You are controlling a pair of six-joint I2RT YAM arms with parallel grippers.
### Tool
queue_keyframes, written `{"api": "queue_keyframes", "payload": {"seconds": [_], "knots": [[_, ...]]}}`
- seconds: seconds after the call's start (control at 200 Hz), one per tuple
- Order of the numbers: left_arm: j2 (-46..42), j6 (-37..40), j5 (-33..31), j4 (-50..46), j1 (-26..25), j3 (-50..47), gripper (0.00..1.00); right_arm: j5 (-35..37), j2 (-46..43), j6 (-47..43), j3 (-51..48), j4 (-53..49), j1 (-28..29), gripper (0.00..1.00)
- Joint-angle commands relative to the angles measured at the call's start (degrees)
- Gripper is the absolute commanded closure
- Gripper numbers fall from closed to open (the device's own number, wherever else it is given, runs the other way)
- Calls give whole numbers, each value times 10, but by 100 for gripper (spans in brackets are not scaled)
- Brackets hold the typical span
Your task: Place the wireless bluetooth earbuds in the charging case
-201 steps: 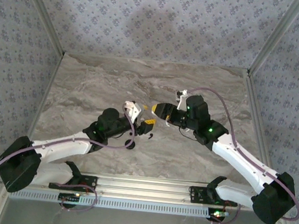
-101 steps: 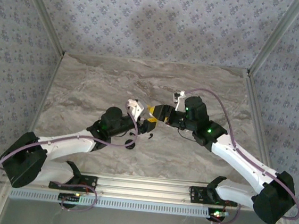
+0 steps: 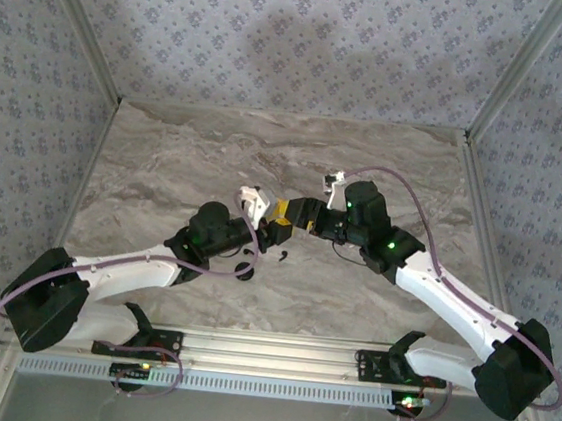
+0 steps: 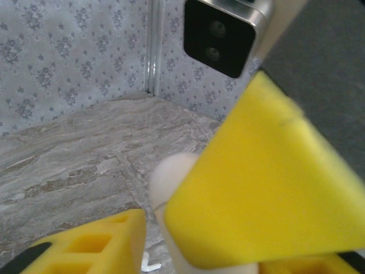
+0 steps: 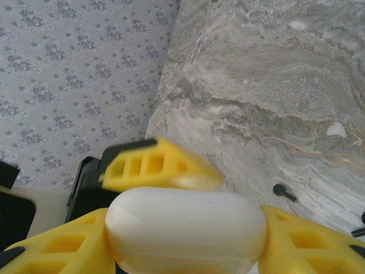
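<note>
— Step in hand?
— Passing the case from the right gripper to the left, I'm judging. The right gripper is clamping the charging case; the left gripper is closing in on the case's top, though I cannot tell whether it is gripping.
— And the earbuds?
— Lying on the table near the case. The left gripper is needing to close on the case next, and the right to let go. A second ago the left gripper was hanging apart from the case.

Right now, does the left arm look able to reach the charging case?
Likely yes: the left fingers sit right beside the charging case, held in the right fingers, with nothing between.
</note>
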Motion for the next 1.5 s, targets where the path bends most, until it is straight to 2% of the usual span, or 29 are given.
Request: {"api": "queue_keyframes", "payload": {"seconds": [0.0, 0.105, 0.24, 0.35, 0.47, 0.64, 0.805, 0.899, 0.999, 1.284, 1.494], "knots": [[-7, 12, 7, 4, 4, 23, 65, 4, -3, -26, 17, -34, 1, 44], [-9, 20, 8, 0, 5, 20, 69, 8, -7, -50, 22, -46, -4, 39], [-14, 29, 22, -13, 13, 18, 74, 4, -21, -95, 24, -48, -14, 21], [-17, 30, 64, -23, 32, 18, 76, 3, -43, -135, 26, -49, -29, 18], [-16, 8, 131, -17, 66, 21, 77, -10, -68, -235, 31, -62, -50, 17], [-13, -3, 228, -37, 84, 40, 81, -93, -84, -390, 53, -110, -91, 21], [-8, -20, 322, -36, 91, 58, 80, -183, -81, -534, 87, -180, -137, 26], [-10, -25, 351, -36, 93, 68, 80, -265, -74, -614, 102, -202, -166, 30], [-8, -23, 376, -43, 93, 82, 79, -321, -78, -711, 93, -200, -166, 37], [-1, -30, 405, -34, 93, 108, 78, -375, -12, -762, 134, -236, -151, 43], [6, -35, 406, -29, 93, 114, 78, -412, 16, -778, 149, -248, -146, 54]]}}
